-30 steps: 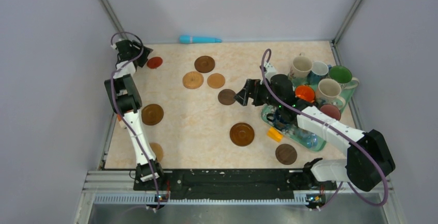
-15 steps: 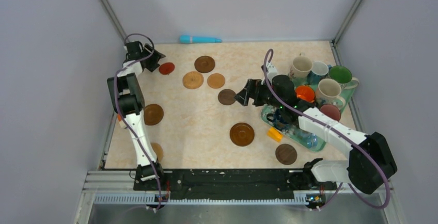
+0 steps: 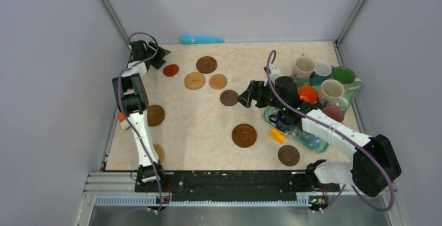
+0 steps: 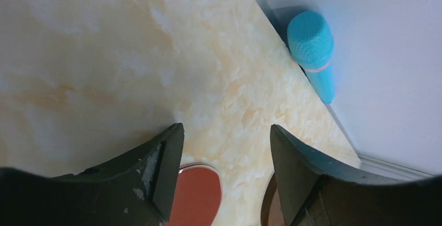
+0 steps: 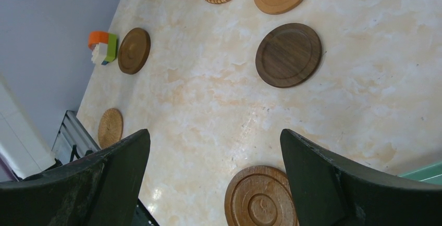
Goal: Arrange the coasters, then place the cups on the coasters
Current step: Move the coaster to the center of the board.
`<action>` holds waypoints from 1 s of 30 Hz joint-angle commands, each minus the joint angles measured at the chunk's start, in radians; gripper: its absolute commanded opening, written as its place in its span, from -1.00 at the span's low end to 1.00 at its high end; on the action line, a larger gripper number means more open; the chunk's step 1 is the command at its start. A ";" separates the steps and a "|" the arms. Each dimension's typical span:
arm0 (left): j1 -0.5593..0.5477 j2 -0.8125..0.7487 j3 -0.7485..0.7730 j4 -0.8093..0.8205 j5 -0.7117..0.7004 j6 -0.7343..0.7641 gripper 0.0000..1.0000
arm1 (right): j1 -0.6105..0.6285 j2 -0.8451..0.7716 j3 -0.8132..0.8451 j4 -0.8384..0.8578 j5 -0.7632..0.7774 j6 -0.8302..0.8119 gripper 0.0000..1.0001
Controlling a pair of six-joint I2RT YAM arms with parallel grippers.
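Observation:
My left gripper (image 3: 156, 55) (image 4: 225, 132) stands open at the back left, low over the table. The red coaster (image 3: 170, 70) (image 4: 195, 197) lies flat just in front of it, beside the left finger (image 4: 161, 168). Other coasters are spread out: dark brown (image 3: 206, 64), woven tan (image 3: 194, 80), tan (image 3: 218, 81), dark brown (image 3: 228, 97) (image 5: 288, 55), large ridged (image 3: 244, 135) (image 5: 260, 197). My right gripper (image 3: 245, 99) (image 5: 213, 135) hangs open over the middle, with nothing in it. The cups (image 3: 332, 90) stand crowded on the tray.
The teal tray (image 3: 312, 143) sits at the right. A teal stick (image 3: 201, 40) (image 4: 314, 54) lies against the back wall. More coasters lie at the left (image 3: 154, 115), near left (image 3: 158, 153) and near right (image 3: 288, 155). An orange block (image 3: 277, 135) lies by the tray.
My left gripper has swung right along the back edge, and the red coaster has slid right with it. The right arm has barely moved.

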 commanded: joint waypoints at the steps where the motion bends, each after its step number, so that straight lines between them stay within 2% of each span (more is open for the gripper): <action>1: -0.004 0.055 0.040 0.093 0.041 -0.065 0.35 | 0.012 -0.009 0.021 0.039 0.004 -0.003 0.88; 5: -0.012 0.052 0.046 0.067 0.057 -0.052 0.33 | 0.012 0.003 0.033 0.037 0.004 -0.006 0.88; 7: -0.018 0.031 0.027 -0.002 0.054 -0.037 0.31 | 0.012 0.007 0.038 0.037 0.005 -0.006 0.88; 11: -0.044 -0.050 -0.114 0.032 0.042 0.011 0.30 | 0.011 0.006 0.038 0.041 -0.003 0.000 0.88; 16: -0.049 -0.113 -0.202 0.017 0.053 0.061 0.31 | 0.012 -0.030 0.016 0.035 -0.003 0.012 0.87; 22: -0.056 -0.194 -0.325 -0.044 0.047 0.092 0.28 | 0.012 -0.080 -0.016 0.028 0.006 0.023 0.87; 26: -0.060 -0.234 -0.350 -0.155 0.048 0.126 0.25 | 0.013 -0.109 -0.033 0.026 0.003 0.031 0.86; 30: -0.067 -0.304 -0.434 -0.167 0.020 0.156 0.23 | 0.012 -0.129 -0.051 0.027 0.003 0.039 0.86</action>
